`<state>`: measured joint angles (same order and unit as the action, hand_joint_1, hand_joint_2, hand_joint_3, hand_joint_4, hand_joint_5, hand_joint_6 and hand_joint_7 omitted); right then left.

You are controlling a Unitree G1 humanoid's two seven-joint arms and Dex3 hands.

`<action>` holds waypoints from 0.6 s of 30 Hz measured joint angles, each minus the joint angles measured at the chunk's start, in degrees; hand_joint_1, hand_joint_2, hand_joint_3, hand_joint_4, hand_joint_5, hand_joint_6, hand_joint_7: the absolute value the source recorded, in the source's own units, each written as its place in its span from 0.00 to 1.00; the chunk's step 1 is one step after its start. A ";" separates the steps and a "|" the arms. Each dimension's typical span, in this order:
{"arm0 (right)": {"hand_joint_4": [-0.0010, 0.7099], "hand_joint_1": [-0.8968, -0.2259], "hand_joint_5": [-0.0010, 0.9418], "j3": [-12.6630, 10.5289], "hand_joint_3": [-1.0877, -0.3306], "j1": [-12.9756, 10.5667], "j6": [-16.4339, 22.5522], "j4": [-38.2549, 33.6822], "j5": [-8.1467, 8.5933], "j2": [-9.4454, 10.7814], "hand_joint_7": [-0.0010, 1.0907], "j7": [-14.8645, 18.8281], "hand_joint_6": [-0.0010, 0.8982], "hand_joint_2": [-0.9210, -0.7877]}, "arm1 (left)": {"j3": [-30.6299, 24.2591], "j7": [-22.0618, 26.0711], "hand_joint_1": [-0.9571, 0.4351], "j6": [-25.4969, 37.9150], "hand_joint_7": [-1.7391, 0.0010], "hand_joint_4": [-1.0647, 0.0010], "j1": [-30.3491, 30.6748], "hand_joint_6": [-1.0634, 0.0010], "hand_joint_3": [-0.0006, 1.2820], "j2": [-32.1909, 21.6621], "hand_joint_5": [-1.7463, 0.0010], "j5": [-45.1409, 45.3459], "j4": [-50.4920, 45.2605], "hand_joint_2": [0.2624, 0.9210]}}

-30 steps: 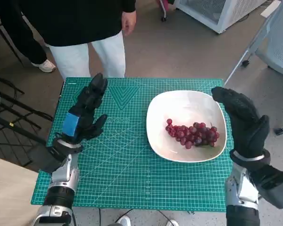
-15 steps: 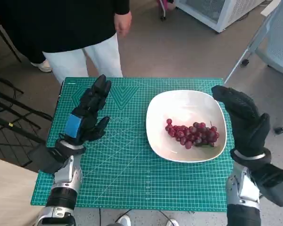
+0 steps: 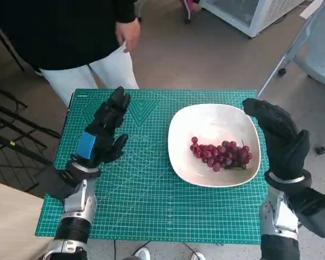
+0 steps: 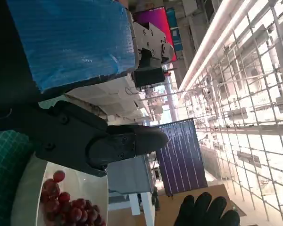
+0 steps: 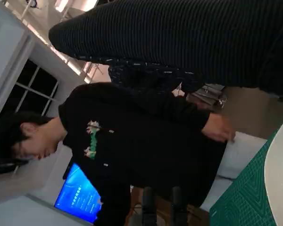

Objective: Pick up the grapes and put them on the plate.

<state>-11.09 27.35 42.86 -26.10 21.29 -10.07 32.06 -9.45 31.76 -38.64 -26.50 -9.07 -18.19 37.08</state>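
Observation:
A bunch of red grapes (image 3: 222, 154) lies inside the white plate (image 3: 206, 116) on the right half of the green cutting mat. My left hand (image 3: 100, 134) is raised over the mat's left side, fingers apart and holding nothing. My right hand (image 3: 279, 138) is lifted beside the plate's right rim, fingers extended, also holding nothing. In the left wrist view the grapes (image 4: 68, 205) and the plate (image 4: 92, 183) show below the black fingers (image 4: 104, 143), and the gloved right hand (image 4: 207, 212) shows beyond them. The right wrist view shows the plate's rim (image 5: 280, 181).
The green cutting mat (image 3: 146, 200) covers the small table. A person in a black top and white trousers (image 3: 92, 65) stands at the table's far left edge, seen also in the right wrist view as a person (image 5: 132, 136). A chair (image 3: 314, 49) stands at the far right.
My left hand has drifted slightly toward the right and a bit nearer. The person behind the table has shifted left. The grapes, the plate and my right hand have stayed put.

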 measured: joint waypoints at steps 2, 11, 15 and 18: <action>0.26 0.50 0.01 -0.02 0.60 0.00 0.00 -0.01 0.05 -0.02 0.34 0.11 0.00 0.00 | -0.01 0.08 0.19 0.27 1.00 0.89 0.26 0.82 0.35 0.08 1.00 -0.10 -0.39 1.00; 0.26 0.50 0.00 -0.15 0.60 0.01 0.14 -0.53 0.49 -0.05 0.33 0.82 0.00 0.00 | -0.20 1.49 0.19 1.43 1.00 0.90 1.25 0.82 0.34 0.20 1.00 -1.19 -2.41 1.00; 0.26 0.50 0.00 -0.21 0.60 0.02 0.31 -1.04 0.60 -0.05 0.33 1.11 0.00 0.00 | -0.37 2.02 0.20 1.55 1.00 0.89 1.51 0.82 0.33 0.20 1.00 -1.98 -2.83 1.00; 0.26 0.50 0.00 -0.28 0.60 0.06 0.38 -1.31 0.87 -0.06 0.33 1.30 0.00 0.00 | -0.51 2.21 0.20 1.55 1.00 0.89 1.72 0.82 0.33 0.20 1.00 -2.15 -3.04 1.00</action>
<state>-11.37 27.41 43.24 -27.41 22.16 -10.13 33.35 -9.97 33.97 -37.09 -24.78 -8.88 -20.34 34.04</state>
